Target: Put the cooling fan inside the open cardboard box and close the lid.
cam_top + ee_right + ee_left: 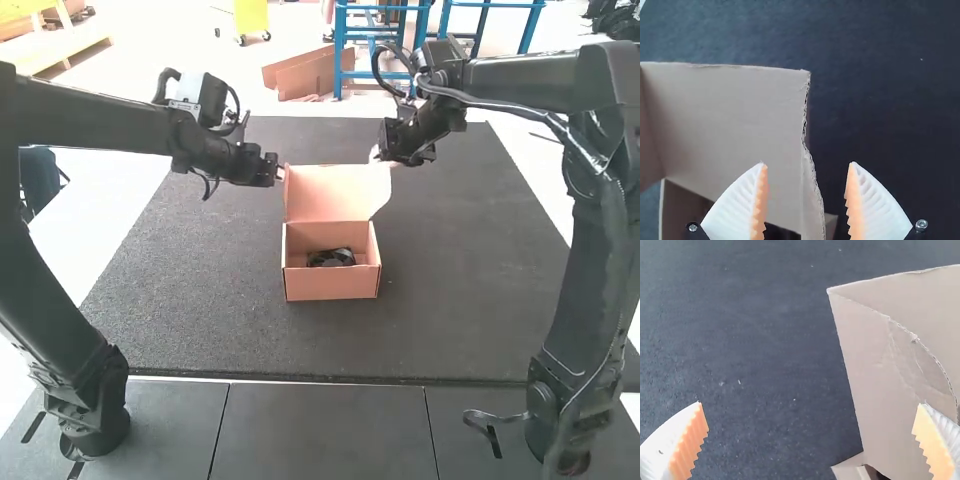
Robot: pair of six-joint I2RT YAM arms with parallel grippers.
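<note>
Cardboard box (331, 276), centre of counter (160, 300), cooling fan (331, 258) inside, lid (335, 192) upright; left jaws wide open, empty, beside lid's top left corner; right jaws open, astride its right edge.

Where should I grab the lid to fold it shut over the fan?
Grip the lid high on its right edge, coming in from the right side with the right pincer, whose open fingers straddle that thin edge. The lid stands upright, hinged along the box's back wall, so a high hold likely swings it forward over the fan most easily.
</note>
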